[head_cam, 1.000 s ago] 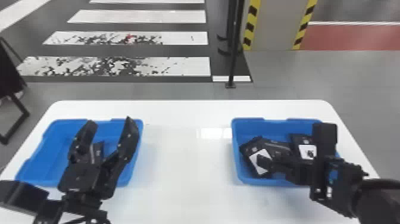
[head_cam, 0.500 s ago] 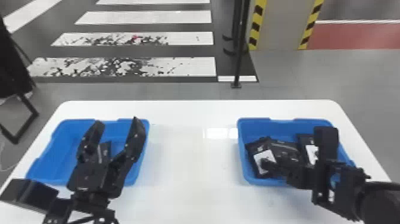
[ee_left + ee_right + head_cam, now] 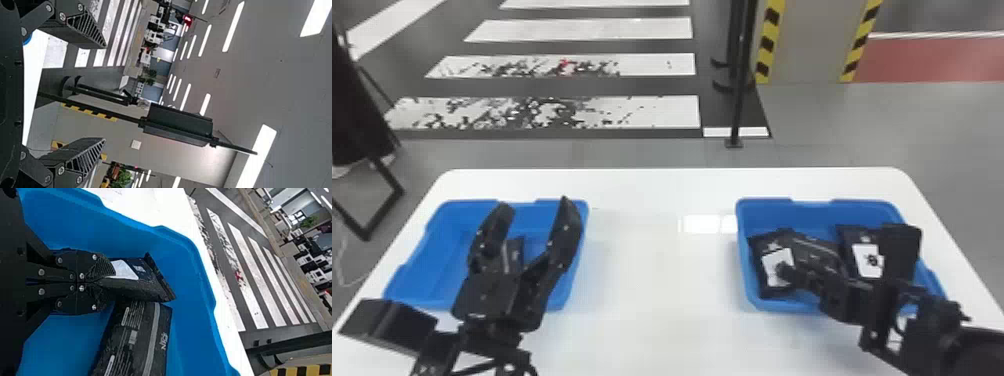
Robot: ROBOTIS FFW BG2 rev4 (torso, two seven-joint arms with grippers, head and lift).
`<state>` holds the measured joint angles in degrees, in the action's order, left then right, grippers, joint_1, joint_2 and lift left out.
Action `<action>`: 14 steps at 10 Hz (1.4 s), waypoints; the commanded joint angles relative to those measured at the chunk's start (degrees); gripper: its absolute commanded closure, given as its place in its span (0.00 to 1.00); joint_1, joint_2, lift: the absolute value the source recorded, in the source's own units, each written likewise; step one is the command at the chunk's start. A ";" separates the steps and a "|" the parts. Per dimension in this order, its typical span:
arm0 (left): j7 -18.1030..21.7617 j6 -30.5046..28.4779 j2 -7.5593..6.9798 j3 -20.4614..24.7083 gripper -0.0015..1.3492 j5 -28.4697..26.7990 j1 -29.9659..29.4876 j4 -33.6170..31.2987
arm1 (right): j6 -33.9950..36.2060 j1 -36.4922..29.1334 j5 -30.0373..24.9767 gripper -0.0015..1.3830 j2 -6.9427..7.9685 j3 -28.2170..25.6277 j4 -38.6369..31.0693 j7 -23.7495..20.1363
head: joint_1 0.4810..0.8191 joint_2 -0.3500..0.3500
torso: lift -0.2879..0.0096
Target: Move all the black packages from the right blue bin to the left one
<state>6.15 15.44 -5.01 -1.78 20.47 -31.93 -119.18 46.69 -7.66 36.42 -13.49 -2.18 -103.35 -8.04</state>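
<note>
White table (image 3: 652, 280), black package (image 3: 150, 286) pinched between tips of right gripper (image 3: 784, 271)

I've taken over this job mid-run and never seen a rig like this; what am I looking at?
It is a robot with two black arms. One picture looks forward and down from its head; the other two come from its wrists and appear turned sideways.

A white table bears two blue bins. Black packages lie in the right bin; a dark package lies in the left bin.

The left gripper is open and empty above the left bin. The right gripper is down in its bin, closed on a white-labelled package.
</note>
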 commanded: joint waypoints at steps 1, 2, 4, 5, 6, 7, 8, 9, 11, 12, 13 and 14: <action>0.00 0.32 0.00 -0.27 0.16 1.35 0.01 0.00 | -1.69 -1.06 0.95 0.86 0.13 -2.51 0.48 -2.59 | 0.63 0.56 | 0.52; 0.00 0.32 0.00 -0.27 0.16 1.58 0.01 0.00 | -3.52 -1.06 1.40 0.86 0.31 -4.22 1.19 -5.58 | 0.63 0.55 | 0.52; -0.08 1.58 -0.09 -1.30 0.16 3.75 0.44 0.00 | -5.21 -1.06 6.54 0.86 0.13 -5.25 -0.64 -11.38 | 0.63 0.53 | 0.52; -0.08 1.58 -0.44 -2.90 0.16 6.72 0.86 -0.14 | -5.21 -0.64 9.17 0.86 -0.48 -4.22 -2.75 -14.37 | 0.63 0.53 | 0.52; 0.27 1.44 -0.97 -4.96 0.16 10.84 1.42 -0.70 | -5.21 1.05 13.86 0.86 -1.63 -0.91 -2.33 -18.15 | 0.63 0.55 | 0.52; 2.29 -0.39 -1.32 -6.10 0.16 15.52 2.40 -0.70 | -5.21 3.72 17.51 0.86 -2.95 3.32 -0.36 -21.67 | 0.63 0.59 | 0.52; 4.40 -3.06 -1.41 -6.44 0.16 18.95 3.25 -0.98 | -5.21 5.41 20.37 0.86 -3.74 6.86 0.34 -23.42 | 0.63 0.64 | 0.52; 5.72 -6.43 -1.58 -6.79 0.16 20.55 3.95 -1.55 | -5.21 6.40 22.88 0.86 -4.09 9.72 0.91 -24.04 | 0.63 0.66 | 0.52; 6.59 -11.92 -1.76 -6.44 0.16 18.04 4.79 -1.55 | -5.21 7.66 24.71 0.86 -4.53 13.49 0.77 -24.13 | 0.63 0.70 | 0.52; 7.21 -15.43 -1.76 -6.10 0.16 17.92 4.94 -1.69 | -5.21 8.22 25.74 0.86 -4.70 15.32 0.62 -24.13 | 0.63 0.72 | 0.52; 7.56 -16.98 -1.76 -5.99 0.16 17.46 5.22 -1.55 | -5.07 8.79 26.54 0.86 -4.79 16.69 0.34 -24.13 | 0.63 0.72 | 0.52; 7.65 -17.40 -1.76 -5.99 0.16 16.55 5.50 -1.69 | -4.79 9.21 27.23 0.86 -4.88 17.94 0.34 -24.13 | 0.63 0.73 | 0.52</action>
<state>13.83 -1.53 -6.77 -7.80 37.56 -26.64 -120.79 41.77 1.25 63.17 -18.31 14.96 -102.92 -32.16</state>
